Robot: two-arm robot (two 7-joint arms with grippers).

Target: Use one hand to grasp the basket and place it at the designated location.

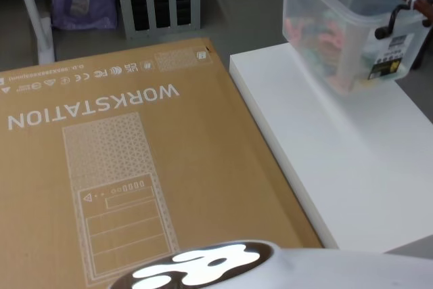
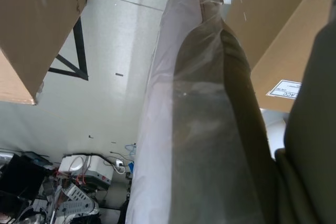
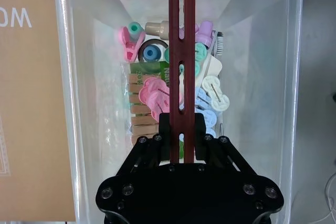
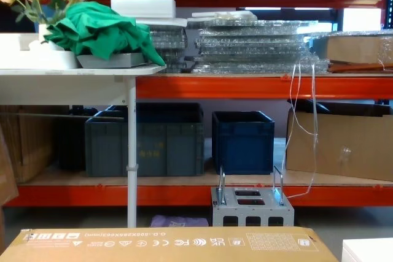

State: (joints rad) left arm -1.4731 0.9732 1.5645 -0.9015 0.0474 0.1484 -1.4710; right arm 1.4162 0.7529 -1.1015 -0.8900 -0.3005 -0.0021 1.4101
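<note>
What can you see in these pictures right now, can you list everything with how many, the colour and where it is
basket: one, see-through whitish, far right end of the white table
handle bar: one, reddish-brown, slotted, across the basket's top
small items: many, pink, blue, green and cream, inside the basket
white table: one, right of the cardboard box
cardboard box: one, brown, printed WORKSTATION, lying flat in front
metal box: one, grey, two upright handles, on the floor beyond
crates: several, dark blue, low shelf
green cloth: one, on the side table at left
right gripper: one, black, closed on the handle bar
</note>
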